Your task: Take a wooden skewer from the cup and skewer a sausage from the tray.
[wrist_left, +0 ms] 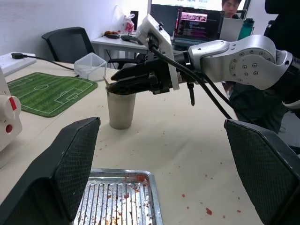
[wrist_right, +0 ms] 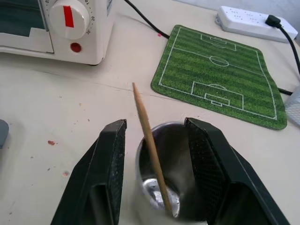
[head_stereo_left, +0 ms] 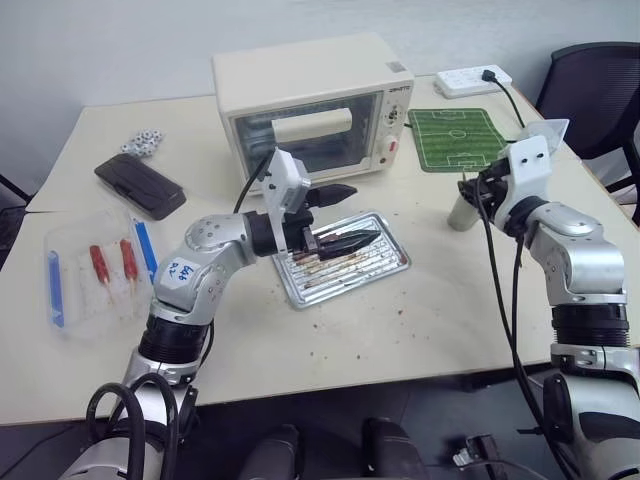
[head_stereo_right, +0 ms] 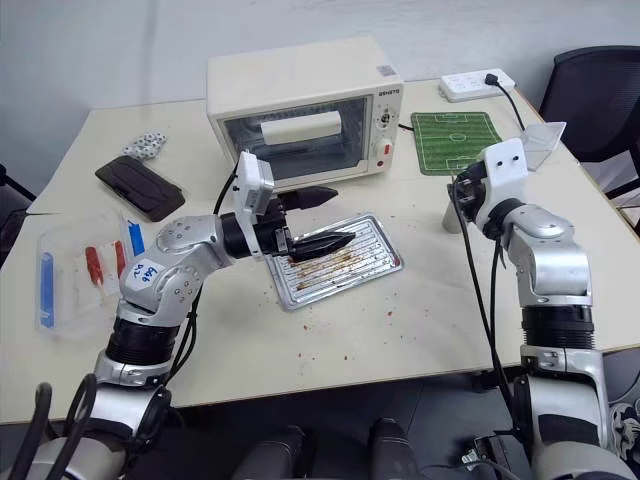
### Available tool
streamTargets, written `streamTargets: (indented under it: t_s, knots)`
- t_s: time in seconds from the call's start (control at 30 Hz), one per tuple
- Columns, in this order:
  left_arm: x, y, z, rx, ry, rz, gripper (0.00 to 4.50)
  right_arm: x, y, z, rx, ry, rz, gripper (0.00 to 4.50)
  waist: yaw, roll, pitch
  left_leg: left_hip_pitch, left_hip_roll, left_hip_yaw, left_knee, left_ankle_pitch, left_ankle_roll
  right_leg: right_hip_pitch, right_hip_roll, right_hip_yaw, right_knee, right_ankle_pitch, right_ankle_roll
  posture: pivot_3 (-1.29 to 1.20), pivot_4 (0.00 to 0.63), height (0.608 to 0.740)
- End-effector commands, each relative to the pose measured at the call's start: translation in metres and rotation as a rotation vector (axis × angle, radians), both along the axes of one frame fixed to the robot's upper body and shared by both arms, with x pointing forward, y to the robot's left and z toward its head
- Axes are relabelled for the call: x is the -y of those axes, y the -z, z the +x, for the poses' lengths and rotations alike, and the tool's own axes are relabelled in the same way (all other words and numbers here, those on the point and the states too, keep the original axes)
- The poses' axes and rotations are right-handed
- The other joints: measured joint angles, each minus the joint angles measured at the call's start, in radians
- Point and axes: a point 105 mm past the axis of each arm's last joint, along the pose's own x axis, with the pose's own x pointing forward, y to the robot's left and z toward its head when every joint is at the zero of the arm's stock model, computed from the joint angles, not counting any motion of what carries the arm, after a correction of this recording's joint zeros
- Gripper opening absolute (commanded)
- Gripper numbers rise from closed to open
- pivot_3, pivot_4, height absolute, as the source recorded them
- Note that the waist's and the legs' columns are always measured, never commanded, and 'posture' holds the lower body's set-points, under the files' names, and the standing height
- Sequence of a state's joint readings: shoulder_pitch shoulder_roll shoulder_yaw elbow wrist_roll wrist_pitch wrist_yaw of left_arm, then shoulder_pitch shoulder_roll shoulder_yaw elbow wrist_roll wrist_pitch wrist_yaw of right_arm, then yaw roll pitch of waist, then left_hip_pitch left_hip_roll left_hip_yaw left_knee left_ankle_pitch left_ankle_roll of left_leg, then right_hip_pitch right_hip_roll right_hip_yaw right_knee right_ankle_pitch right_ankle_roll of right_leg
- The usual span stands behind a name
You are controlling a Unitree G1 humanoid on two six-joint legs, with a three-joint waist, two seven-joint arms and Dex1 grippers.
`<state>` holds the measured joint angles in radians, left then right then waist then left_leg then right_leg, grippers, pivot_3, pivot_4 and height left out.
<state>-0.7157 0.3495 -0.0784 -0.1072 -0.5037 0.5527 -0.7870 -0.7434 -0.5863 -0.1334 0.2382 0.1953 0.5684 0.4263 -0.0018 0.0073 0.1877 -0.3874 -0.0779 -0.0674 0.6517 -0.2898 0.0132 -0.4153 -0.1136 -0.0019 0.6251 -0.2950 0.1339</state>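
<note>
1. Right now my right gripper [wrist_right: 157,187] hangs over the cup [wrist_right: 164,197], fingers [wrist_right: 110,173] parted to either side of its rim, pinching nothing.
2. Inside the cup, the wooden skewer [wrist_right: 147,136] leans tilted between those fingers, its tip poking above the rim.
3. Beyond the cup lies a green football-pitch mat [wrist_right: 220,75].
4. My left gripper [head_stereo_right: 318,222] hovers spread wide and empty over the tray [head_stereo_right: 365,262], in front of the toaster oven [head_stereo_right: 300,105].
5. I cannot make out the sausage on the tray.
</note>
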Motion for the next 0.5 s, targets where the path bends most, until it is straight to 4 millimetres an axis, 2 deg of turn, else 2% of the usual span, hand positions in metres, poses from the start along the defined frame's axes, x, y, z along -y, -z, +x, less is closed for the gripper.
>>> streamTargets:
  t_s: [0.03, 0.37, 0.5]
  knots:
    - [-0.002, -0.015, -0.003, 0.069, -0.005, -0.015, 4.5, -0.002, -0.021, 0.002, 0.079, -0.006, -0.009, 2.05, 0.0, 0.0, 0.0, 0.0, 0.0, 0.0, 0.0, 0.0, 0.0, 0.0, 0.0, 0.0, 0.0, 0.0, 0.0, 0.0, 0.15, 0.74]
    - [-0.002, -0.016, -0.003, 0.073, -0.005, -0.013, 4.5, 0.002, -0.019, 0.016, 0.088, 0.013, 0.016, 2.05, -0.001, 0.0, 0.0, 0.0, 0.0, 0.0, 0.0, 0.0, 0.0, 0.0, 0.0, 0.0, 0.0, 0.0, 0.0, 0.0, 0.15, 0.74]
    - [-0.002, -0.016, -0.003, 0.074, -0.008, -0.011, 4.5, -0.002, -0.017, 0.017, 0.093, -0.006, 0.022, 1.2, -0.001, 0.0, 0.0, 0.0, 0.0, 0.0, 0.0, 0.0, 0.0, 0.0, 0.0, 0.0, 0.0, 0.0, 0.0, 0.0, 0.15, 0.74]
